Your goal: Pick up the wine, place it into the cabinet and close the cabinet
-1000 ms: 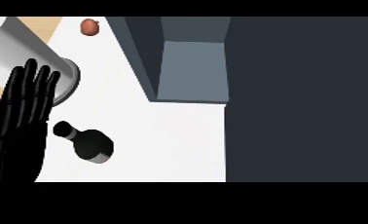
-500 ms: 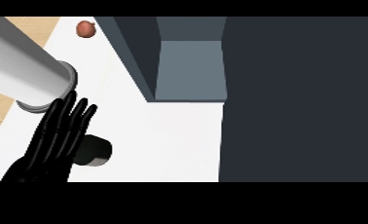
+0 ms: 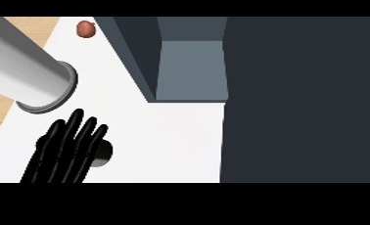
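The wine bottle (image 3: pixel 105 154) is dark and stands on the white counter (image 3: pixel 173 141) at the lower left. Only a rounded dark and grey part of it shows beside the fingers. My left hand (image 3: pixel 65 153) lies over the bottle with its black fingers straight and close together, tips pointing up the view. A grey cylinder (image 3: pixel 33 72) slants in from the upper left and ends just above the fingertips. The slate-grey cabinet (image 3: pixel 192 67) stands open at top centre, showing a bare inner floor. My right hand does not show.
A small reddish-brown round object (image 3: pixel 86 29) lies on the counter at the top left, beside a strip of light wood (image 3: pixel 33 23). A large dark panel (image 3: pixel 296 97) fills the right half of the view, past the counter's edge.
The left hand has moved right from the view's left edge onto the bottle, covering its neck and most of its body. The grey cylinder now shows more fully.
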Available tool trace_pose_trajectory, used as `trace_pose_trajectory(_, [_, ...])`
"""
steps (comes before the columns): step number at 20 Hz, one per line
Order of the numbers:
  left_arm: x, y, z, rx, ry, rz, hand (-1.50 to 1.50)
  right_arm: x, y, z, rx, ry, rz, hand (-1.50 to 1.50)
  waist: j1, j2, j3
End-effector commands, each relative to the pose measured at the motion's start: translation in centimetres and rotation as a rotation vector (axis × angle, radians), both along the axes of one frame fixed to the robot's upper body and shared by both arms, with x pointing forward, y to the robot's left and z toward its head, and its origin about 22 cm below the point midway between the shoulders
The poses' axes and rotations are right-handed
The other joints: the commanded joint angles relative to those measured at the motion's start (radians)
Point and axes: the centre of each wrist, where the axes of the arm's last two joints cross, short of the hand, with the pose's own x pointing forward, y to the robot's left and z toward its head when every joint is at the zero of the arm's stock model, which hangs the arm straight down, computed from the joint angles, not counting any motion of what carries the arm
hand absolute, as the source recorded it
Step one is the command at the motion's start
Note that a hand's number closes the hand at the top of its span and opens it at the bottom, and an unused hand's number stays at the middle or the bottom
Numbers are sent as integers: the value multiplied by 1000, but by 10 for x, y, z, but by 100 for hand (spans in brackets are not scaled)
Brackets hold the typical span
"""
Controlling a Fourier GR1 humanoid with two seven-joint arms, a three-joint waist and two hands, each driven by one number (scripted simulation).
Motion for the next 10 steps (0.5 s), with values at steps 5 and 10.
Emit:
trace_pose_trajectory(5, [-15, -7, 28, -43, 7, 16, -150, -14, 6, 30, -2, -1, 34, -150, -2, 1, 0])
trace_pose_trajectory(10, [-26, 8, 41, -57, 0, 68, -150, -16, 13, 39, 19, 4, -4, -150, 0, 0, 0])
